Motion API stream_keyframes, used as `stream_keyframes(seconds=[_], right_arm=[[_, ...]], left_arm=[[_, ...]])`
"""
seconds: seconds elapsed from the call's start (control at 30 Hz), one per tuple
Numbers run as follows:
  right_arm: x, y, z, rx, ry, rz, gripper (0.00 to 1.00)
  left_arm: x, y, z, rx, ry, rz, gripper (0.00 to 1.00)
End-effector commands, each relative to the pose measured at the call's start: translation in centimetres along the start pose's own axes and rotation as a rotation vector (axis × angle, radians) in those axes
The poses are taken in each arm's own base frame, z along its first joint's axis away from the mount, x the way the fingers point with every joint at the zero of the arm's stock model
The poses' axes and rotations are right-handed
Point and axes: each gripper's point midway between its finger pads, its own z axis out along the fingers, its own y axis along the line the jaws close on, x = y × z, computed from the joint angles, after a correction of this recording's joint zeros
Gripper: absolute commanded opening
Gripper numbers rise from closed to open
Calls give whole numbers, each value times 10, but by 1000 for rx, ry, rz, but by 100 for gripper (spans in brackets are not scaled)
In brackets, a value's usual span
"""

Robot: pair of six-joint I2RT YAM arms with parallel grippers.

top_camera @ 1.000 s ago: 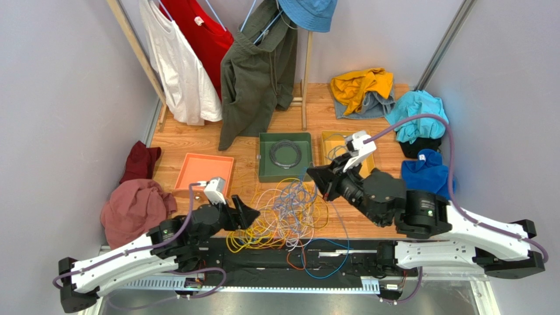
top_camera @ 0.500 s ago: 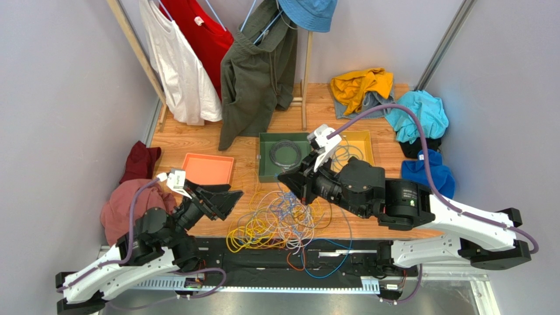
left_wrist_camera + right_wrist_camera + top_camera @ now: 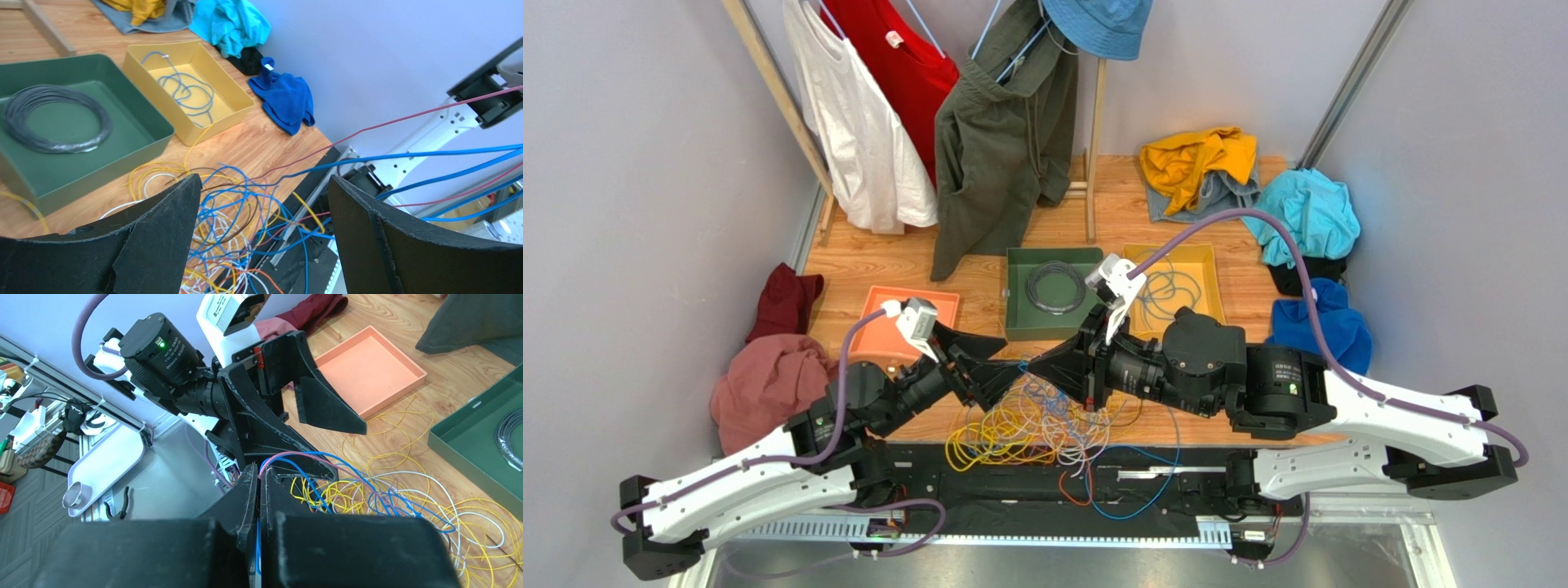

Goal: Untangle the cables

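The cables [image 3: 1051,419] lie in a tangled pile of yellow, blue, white and orange wires on the wooden table's near edge; the pile also shows in the left wrist view [image 3: 227,214] and the right wrist view [image 3: 393,496]. My right gripper [image 3: 1038,368] hangs over the pile's left part, shut [image 3: 261,473] on a few blue and dark red cables that rise in a slack arc from the pile. My left gripper [image 3: 995,370] is wide open and empty [image 3: 264,184], just left of the right one, and faces the pile.
A green tray [image 3: 1020,321] holds a coiled grey cable. A yellow tray [image 3: 1210,263] holds a bluish cable. An orange tray [image 3: 891,312] stands to the left. Clothes lie around the table and hang at the back. Black rails [image 3: 1161,472] run along the near edge.
My left gripper swung back, then came right to the pile's left edge. My right gripper moved left and toward the near edge over the pile, still shut on cables.
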Motion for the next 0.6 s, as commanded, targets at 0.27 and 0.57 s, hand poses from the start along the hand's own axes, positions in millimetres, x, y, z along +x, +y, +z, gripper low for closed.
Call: stream_keyframes(seconds=[0.27, 0.57], right_arm=[[-10, 8, -11, -45, -52, 36, 0], [-18, -5, -24, -3, -107, 40, 0]], left_arm=[[-34, -52, -4, 252, -112, 31, 84], [-9, -18, -26, 167, -98, 18, 85]])
